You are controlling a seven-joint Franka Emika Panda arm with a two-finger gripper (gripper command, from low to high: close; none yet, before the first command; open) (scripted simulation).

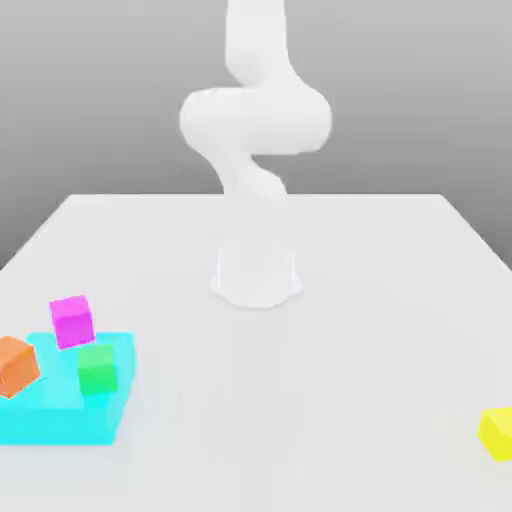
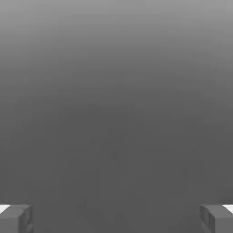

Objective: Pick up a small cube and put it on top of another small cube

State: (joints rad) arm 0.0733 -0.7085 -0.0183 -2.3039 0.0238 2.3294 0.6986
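The step in hand, as I judge it, is to reach the yellow cube [image 1: 496,432], which is not yet picked up. To do this well, the arm [image 1: 255,120] should travel across the desk [image 1: 350,300] toward the exterior view's right, stop above the cube, turn so that the 2 fingers [image 2: 16,219] face 2 flat sides, and go straight down before it closes. The tool [image 2: 116,220] is spread wide and holds nothing; in the hand view there is only grey ground between the fingertips. The yellow cube lies on the desk at the far right edge of the exterior view, well apart from the arm. The green cube [image 1: 97,368] sits on a cyan block [image 1: 60,415] at the exterior view's left, near a magenta cube [image 1: 72,321] and an orange cube [image 1: 17,365], well apart from the yellow one.
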